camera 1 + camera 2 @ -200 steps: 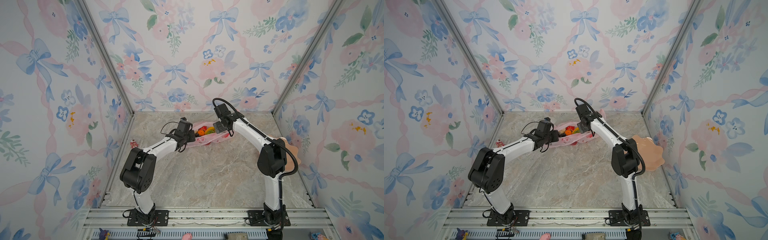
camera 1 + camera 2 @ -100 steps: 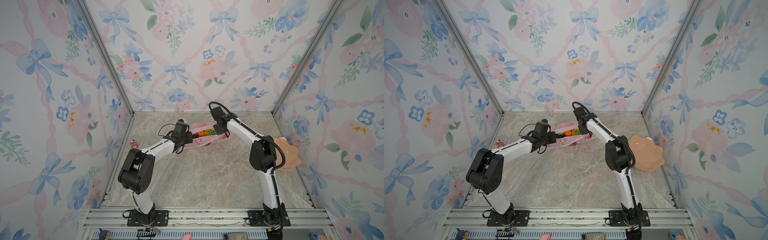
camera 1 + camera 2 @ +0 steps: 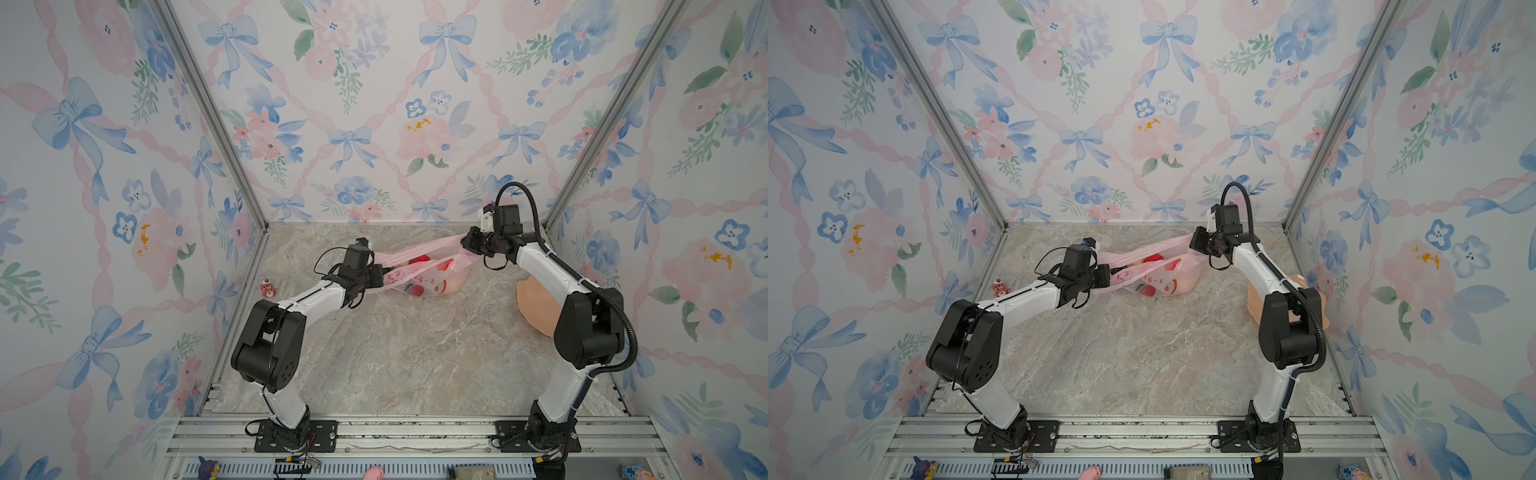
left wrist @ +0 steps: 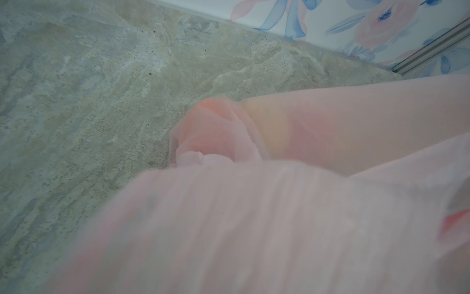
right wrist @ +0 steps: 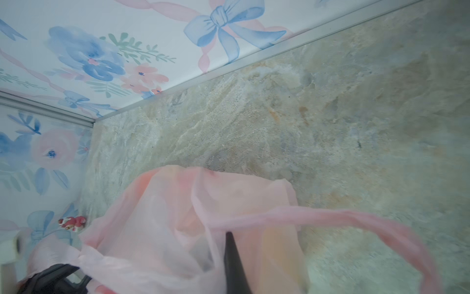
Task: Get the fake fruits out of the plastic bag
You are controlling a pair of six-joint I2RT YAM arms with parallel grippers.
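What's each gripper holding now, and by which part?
Both hold the plastic bag: the left gripper is shut on one handle strap, the right gripper on the other, stretching it between them.

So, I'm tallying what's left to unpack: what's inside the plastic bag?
Inside the plastic bag, a red fruit shows at the opening and an orange-yellow shape glows through the film. Anything else is covered by printed plastic.
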